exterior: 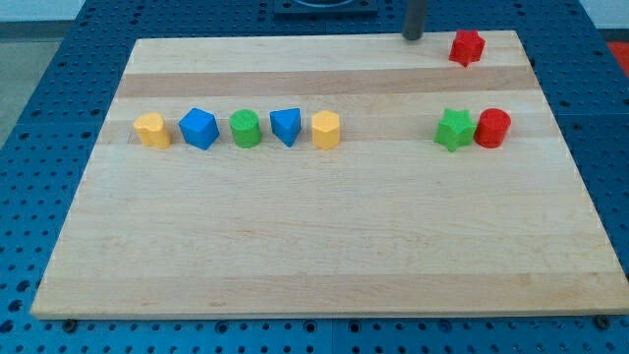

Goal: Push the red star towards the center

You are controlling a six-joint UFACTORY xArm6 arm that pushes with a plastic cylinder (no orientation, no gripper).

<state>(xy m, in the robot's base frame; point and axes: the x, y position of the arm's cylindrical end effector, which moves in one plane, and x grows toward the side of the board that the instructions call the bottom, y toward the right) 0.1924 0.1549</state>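
The red star [467, 46] lies near the top right corner of the wooden board [324, 246]. My tip [413, 36] stands at the board's top edge, a short way to the left of the red star and apart from it. Further down on the right, a green star [453, 129] and a red cylinder [491, 128] sit side by side, touching.
A row of blocks lies on the left half: a yellow block [151, 129], a blue block [199, 128], a green cylinder [245, 128], a blue block [286, 126] and a yellow block [326, 129]. A blue pegboard table [39, 118] surrounds the board.
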